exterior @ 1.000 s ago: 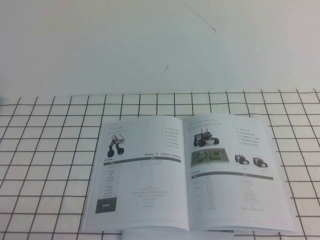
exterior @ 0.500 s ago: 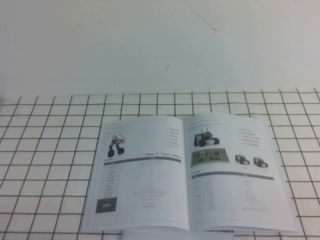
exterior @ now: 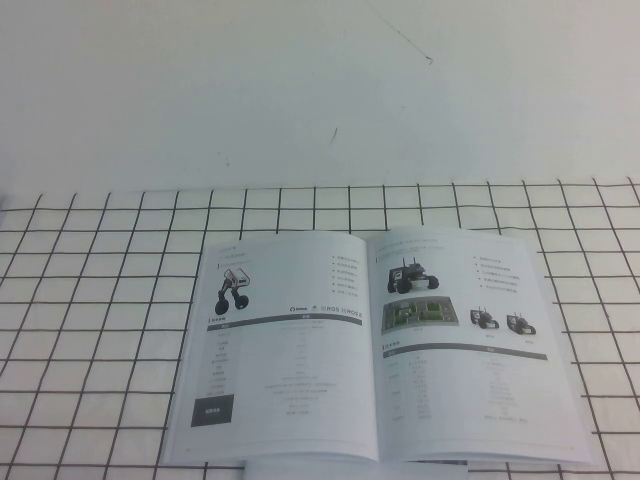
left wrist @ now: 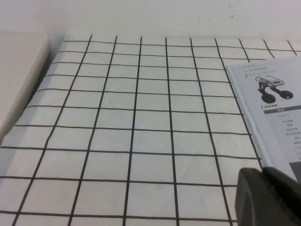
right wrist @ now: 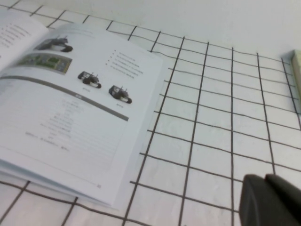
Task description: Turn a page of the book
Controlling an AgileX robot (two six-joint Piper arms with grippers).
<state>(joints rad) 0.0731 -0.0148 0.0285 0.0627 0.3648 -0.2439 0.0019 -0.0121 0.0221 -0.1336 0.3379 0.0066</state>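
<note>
High view: book (exterior: 375, 350) lies open flat on gridded cloth (exterior: 100, 300), both pages up.
Left wrist view: left gripper (left wrist: 270, 197) hovers beside book's left edge.
Right wrist view: right gripper (right wrist: 273, 200) off book's right edge.
Finger state: cannot tell for either.

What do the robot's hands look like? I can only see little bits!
Only corners show. The left gripper is a dark, matte black, rounded block at the edge of its wrist view. The right gripper looks the same in its own. No cables or markings show, and the high view shows neither arm.
</note>
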